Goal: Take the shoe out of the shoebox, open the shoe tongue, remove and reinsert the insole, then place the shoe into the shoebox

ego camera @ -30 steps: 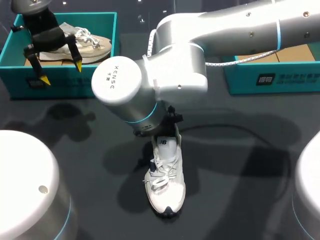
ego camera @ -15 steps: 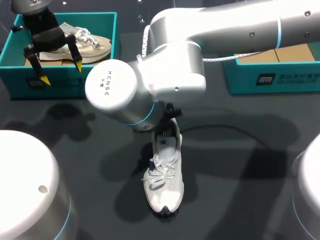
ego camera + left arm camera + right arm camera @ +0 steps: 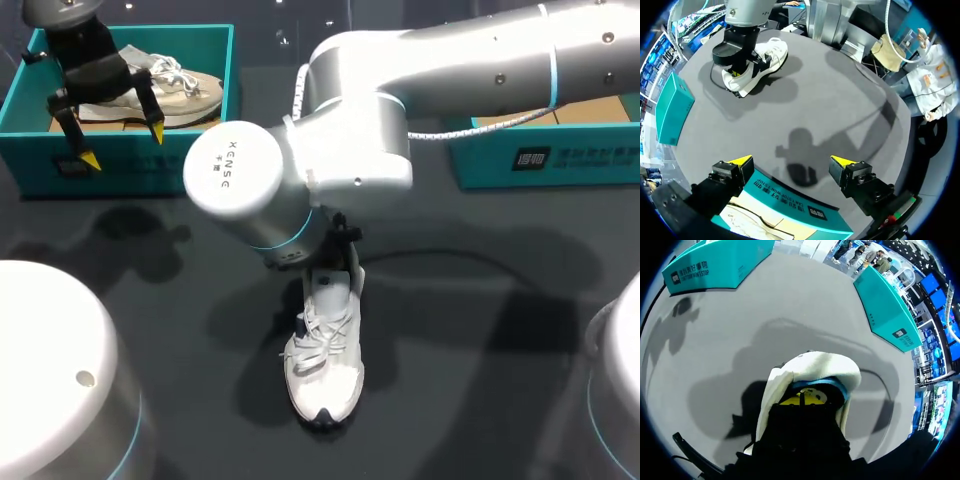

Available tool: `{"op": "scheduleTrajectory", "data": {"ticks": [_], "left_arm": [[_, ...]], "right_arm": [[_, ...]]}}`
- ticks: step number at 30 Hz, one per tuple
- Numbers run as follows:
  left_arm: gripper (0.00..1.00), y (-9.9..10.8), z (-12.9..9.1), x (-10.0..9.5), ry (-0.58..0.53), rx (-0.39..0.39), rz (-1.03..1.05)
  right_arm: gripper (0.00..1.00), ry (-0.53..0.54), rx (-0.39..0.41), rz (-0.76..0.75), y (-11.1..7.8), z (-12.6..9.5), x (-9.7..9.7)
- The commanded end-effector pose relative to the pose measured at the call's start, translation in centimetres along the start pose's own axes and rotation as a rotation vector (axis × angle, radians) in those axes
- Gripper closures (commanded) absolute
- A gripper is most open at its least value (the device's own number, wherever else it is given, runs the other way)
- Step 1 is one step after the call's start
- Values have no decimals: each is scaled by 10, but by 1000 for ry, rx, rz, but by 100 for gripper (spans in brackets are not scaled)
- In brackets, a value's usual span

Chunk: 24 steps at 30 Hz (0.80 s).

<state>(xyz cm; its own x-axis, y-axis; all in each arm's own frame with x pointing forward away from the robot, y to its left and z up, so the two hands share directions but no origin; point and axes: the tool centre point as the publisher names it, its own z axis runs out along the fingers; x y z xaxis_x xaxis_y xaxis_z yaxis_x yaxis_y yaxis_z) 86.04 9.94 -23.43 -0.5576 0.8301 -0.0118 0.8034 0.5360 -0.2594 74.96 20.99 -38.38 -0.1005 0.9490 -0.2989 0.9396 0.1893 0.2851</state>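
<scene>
Dark table [image 3: 480, 330], right arm [image 3: 350, 130] over shoe [image 3: 322, 365]

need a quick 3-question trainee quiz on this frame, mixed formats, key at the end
1. True or false: the white lace-up sneaker lies on the dark grey table, outside any box.
2. The left gripper, its fingers apart, hovers over: A) the teal cardboard shoebox holding a pale beige shoe; B) the white lace-up sneaker; C) bare table.
3. Which end of the white lace-up sneaker is the right gripper at, heel or toe?
Key: 1 true; 2 A; 3 heel.
</scene>
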Motion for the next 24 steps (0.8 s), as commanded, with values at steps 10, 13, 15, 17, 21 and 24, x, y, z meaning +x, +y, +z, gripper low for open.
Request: {"op": "scheduleTrajectory", "data": {"ticks": [10,13,15,17,21,24], "left_arm": [[0,0,-1,0,3,-1,1],[0,0,-1,0,3,-1,1],[0,0,-1,0,3,-1,1],[0,0,-1,0,3,-1,1],[0,0,-1,0,3,-1,1],[0,0,-1,0,3,-1,1]], "right_arm": [[100,37,136,169,-49,30,12],[100,59,191,181,-63,32,14],[100,79,199,183,-70,33,16],[100,88,194,190,-71,26,16],[100,109,156,240,-55,0,12],[100,116,126,266,-39,-12,12]]}}
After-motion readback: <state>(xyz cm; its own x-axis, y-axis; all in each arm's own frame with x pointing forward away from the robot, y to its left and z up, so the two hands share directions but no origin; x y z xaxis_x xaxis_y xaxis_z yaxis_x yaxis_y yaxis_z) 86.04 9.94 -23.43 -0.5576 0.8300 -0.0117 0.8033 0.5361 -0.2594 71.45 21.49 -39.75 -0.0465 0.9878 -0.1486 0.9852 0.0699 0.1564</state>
